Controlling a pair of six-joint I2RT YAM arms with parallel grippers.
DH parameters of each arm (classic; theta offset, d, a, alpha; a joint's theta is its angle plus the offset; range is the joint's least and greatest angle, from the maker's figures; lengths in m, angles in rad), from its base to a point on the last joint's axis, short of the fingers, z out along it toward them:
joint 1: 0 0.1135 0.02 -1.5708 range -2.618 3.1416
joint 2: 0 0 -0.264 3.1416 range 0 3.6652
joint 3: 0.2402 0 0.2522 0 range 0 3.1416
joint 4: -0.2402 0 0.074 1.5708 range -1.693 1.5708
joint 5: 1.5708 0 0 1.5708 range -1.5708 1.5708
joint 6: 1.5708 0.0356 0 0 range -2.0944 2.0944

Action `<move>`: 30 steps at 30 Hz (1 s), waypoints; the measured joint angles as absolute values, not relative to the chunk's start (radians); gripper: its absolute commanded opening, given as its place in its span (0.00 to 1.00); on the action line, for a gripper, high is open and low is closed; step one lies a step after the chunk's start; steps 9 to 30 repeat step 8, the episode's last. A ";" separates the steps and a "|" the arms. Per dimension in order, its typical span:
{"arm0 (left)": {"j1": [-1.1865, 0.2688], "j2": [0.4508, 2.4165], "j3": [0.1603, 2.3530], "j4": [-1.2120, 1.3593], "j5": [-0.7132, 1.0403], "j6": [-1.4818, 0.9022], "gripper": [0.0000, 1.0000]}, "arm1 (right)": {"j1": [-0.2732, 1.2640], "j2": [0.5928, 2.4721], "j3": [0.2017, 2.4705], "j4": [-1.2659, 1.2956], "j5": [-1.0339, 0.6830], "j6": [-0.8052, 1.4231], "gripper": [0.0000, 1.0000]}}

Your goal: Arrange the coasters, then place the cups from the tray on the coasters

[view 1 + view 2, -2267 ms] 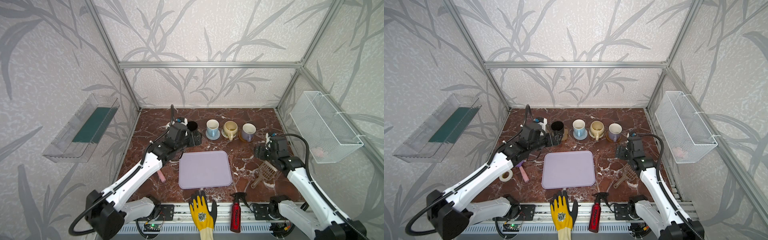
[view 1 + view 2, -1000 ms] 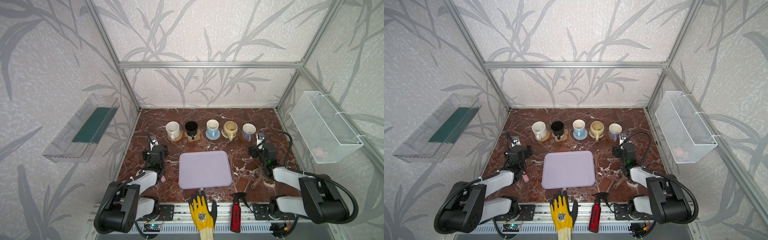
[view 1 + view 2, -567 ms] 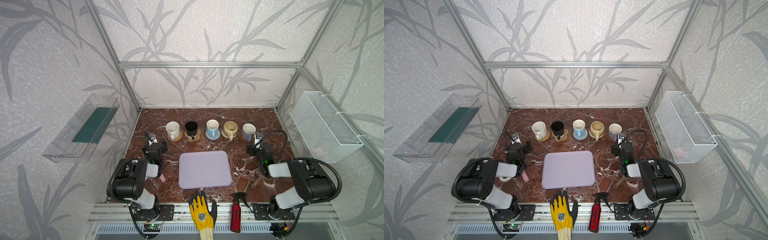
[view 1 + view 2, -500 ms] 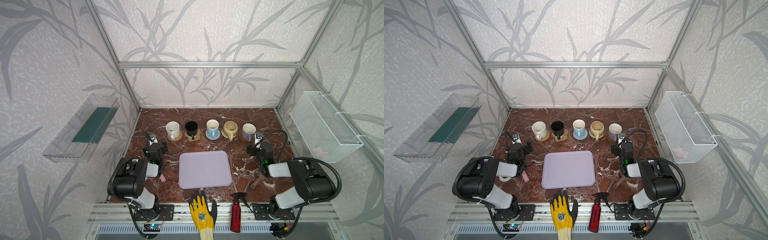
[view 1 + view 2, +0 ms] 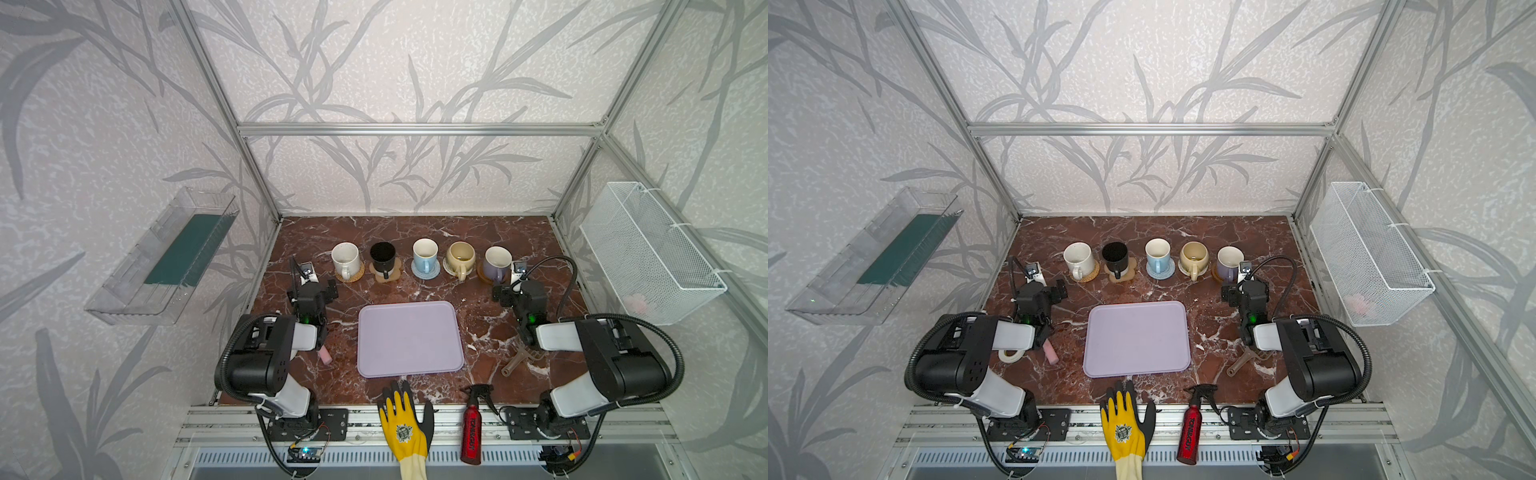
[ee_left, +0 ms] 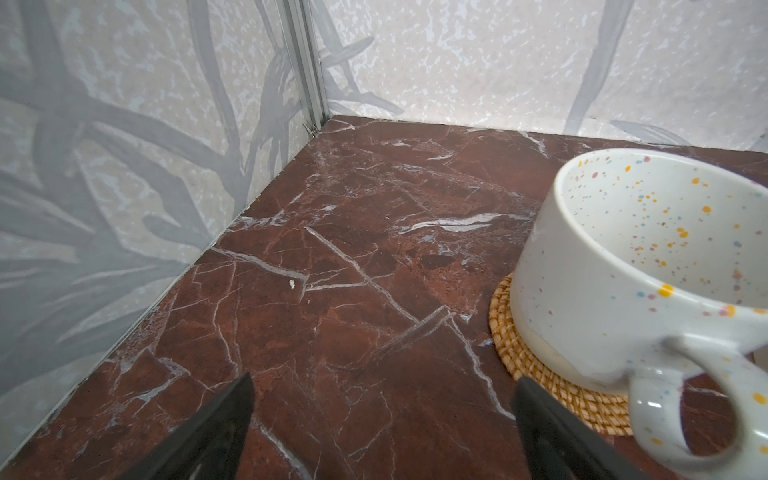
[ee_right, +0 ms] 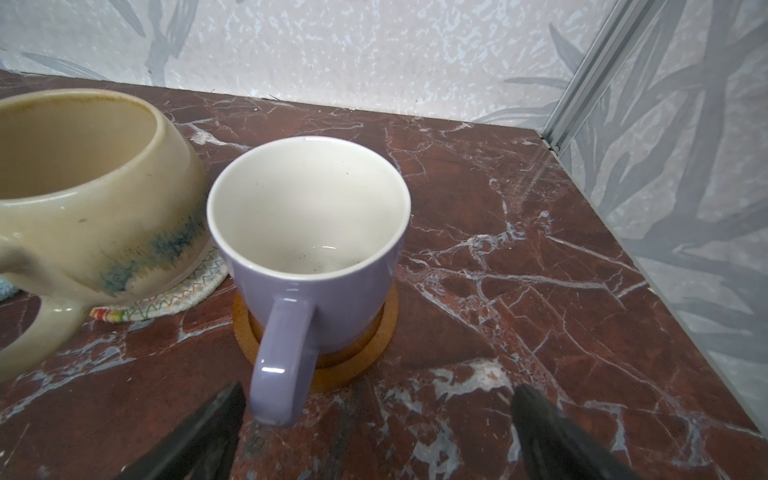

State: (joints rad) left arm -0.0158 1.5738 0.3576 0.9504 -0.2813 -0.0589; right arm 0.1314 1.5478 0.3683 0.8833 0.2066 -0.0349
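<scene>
Five cups stand in a row at the back, each on a coaster: white speckled (image 5: 345, 257) on orange woven (image 6: 540, 374), black (image 5: 382, 254) on the paw shape (image 5: 390, 277), light blue (image 5: 424, 252) on grey-blue (image 5: 425, 272), beige (image 5: 460, 254) on cream (image 7: 183, 295), lavender (image 7: 307, 232) on the amber disc (image 7: 365, 353). The lavender tray (image 5: 409, 338) lies empty in front. My left gripper (image 6: 382, 399) hangs open over bare table beside the speckled cup. My right gripper (image 7: 378, 399) is open just short of the lavender cup's handle, touching nothing.
A yellow glove (image 5: 402, 424) and a red spray bottle (image 5: 471, 428) lie at the front rail. A pink piece (image 5: 1049, 351) and a tape roll (image 5: 1012, 354) sit by the left arm, a tan scoop (image 5: 1241, 361) by the right. A wire basket (image 5: 648, 253) hangs on the right wall.
My left gripper has left the white speckled cup standing on its coaster. Both arms have folded low at the front. The right jaws have spread wider.
</scene>
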 measured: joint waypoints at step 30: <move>-0.007 1.574 0.360 0.942 -0.249 -0.059 0.99 | 0.131 1.548 0.368 0.883 0.209 -0.035 0.99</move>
